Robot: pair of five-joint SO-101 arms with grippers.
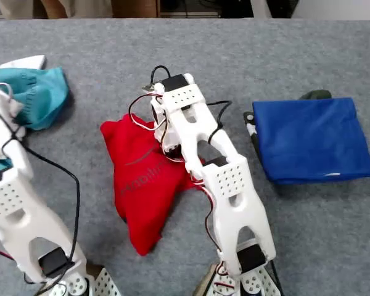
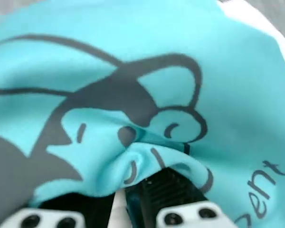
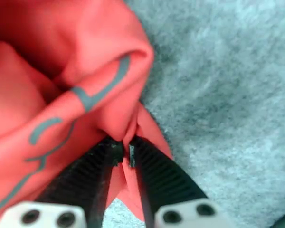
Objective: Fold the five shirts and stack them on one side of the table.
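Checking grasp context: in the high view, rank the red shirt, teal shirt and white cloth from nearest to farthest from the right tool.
1. red shirt, centre, pinched in the right tool.
2. teal shirt, left.
3. white cloth, far left edge.

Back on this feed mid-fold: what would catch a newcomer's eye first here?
The crumpled red shirt in the middle of the table, with the right claw pinching a fold of it. Next, the neatly folded blue shirt on the right arm's side, and the bunched teal shirt at the left edge, gripped by the left claw.
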